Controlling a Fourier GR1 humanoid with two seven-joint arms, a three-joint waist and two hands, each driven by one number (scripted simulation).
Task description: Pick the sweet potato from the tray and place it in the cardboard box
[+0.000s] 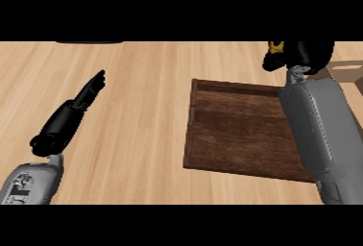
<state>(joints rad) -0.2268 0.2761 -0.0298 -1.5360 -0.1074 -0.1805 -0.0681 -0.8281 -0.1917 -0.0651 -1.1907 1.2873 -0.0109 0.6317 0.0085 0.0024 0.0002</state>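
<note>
Apparently the sweet potato [276, 46] shows as an orange sliver in the curled right robot hand [297, 54], beyond the tray [241, 129] and beside the box [349, 72], likely for release. Left robot hand [89, 92] rests straight-fingered left of the tray.

A light wooden counter [142, 120] fills the view, with a dark object [89, 42] at its far edge.
</note>
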